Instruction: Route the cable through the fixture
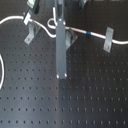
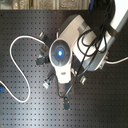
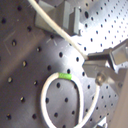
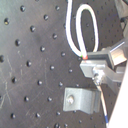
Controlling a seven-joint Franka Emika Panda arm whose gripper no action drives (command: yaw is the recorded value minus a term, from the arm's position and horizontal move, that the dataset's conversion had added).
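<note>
Two clips, first exterior view: left clip (image 1: 31, 31) and right clip (image 1: 107, 42) stand on the board (image 1: 30, 100), well apart; both tilted

Cable, first exterior view: the cable (image 1: 12, 20) enters from the first exterior view's left; it crosses the left clip, makes a small loop just past it, goes behind the bar, and reaches the right clip

Bar: grey bar (image 1: 61, 50) upright at mid-frame; it hides the cable where the two cross

Blue band: blue band (image 1: 87, 33) sits on the cable between bar and right clip

Cable, second exterior view: a wide white loop lies on the board at the second exterior view's left; the arm (image 2: 60, 52) covers the middle

Green band: green band (image 3: 64, 76) sits at the top of a loop lying flat on the board in the first wrist view

Bracket: grey bracket (image 3: 65, 17) touches the cable run in the first wrist view

Gripper: the gripper (image 3: 94, 66) is just beside the green band; the cable runs up to the fingers (image 4: 100, 56) in both wrist views

Jaws: set narrow; whether they clamp the cable, I cannot tell
</note>
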